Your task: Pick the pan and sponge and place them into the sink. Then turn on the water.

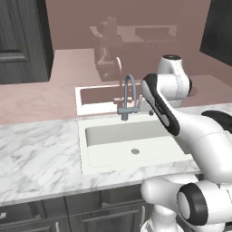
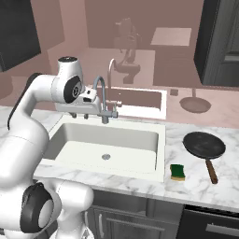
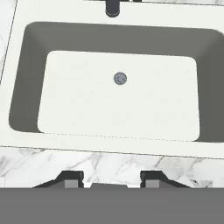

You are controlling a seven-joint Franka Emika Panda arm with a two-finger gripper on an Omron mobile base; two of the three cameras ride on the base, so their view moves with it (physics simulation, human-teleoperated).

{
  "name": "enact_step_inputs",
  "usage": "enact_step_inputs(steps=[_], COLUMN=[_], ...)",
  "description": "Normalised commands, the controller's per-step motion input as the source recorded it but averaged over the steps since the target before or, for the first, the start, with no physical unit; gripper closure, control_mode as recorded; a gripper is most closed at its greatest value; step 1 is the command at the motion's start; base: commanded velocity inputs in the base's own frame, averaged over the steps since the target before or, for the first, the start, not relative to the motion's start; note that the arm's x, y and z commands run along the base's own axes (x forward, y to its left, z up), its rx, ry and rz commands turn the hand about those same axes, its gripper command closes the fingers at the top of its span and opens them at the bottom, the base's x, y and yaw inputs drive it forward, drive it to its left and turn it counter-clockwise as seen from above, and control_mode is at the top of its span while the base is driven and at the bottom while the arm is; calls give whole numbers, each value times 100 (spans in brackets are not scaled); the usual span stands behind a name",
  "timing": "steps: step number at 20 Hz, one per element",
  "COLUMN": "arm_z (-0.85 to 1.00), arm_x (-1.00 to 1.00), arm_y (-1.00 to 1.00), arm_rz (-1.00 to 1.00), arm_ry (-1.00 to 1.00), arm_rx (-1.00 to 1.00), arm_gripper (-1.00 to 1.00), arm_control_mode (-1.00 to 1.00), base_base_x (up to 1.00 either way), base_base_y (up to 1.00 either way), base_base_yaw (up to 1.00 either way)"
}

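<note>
The white sink is set in the marble counter, its basin bare apart from the round drain. On the counter to its right lies the black pan, handle pointing toward the front edge. The yellow-and-green sponge rests between the pan and the sink's right rim. My gripper hangs above the sink's front middle part, pointing down, well left of both things. In the hand view the gripper is open over the front rim of the sink, with nothing between its fingers. No water runs from the faucet.
The grey gooseneck faucet rises behind the sink, straight ahead of my hand. A glossy pink back wall mirrors the sink and arm. Marble counter stretches left of the sink. Dark cabinets stand at the far sides.
</note>
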Motion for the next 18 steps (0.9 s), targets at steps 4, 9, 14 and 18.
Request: enact_step_inputs(steps=[4, 9, 14, 18], arm_z=[-2, -5, -6, -2], arm_x=[-3, -17, -37, -32], arm_y=[-19, -36, -39, -53], arm_rz=[0, 0, 0, 0], arm_ry=[0, 0, -2, -1], arm_rx=[0, 0, 0, -1], arm_gripper=[-100, -100, -100, -100], arm_control_mode=[-100, -100, -100, -100], base_base_x=[0, 0, 0, 0], base_base_y=[0, 0, 0, 0], base_base_yaw=[0, 0, 0, 0])
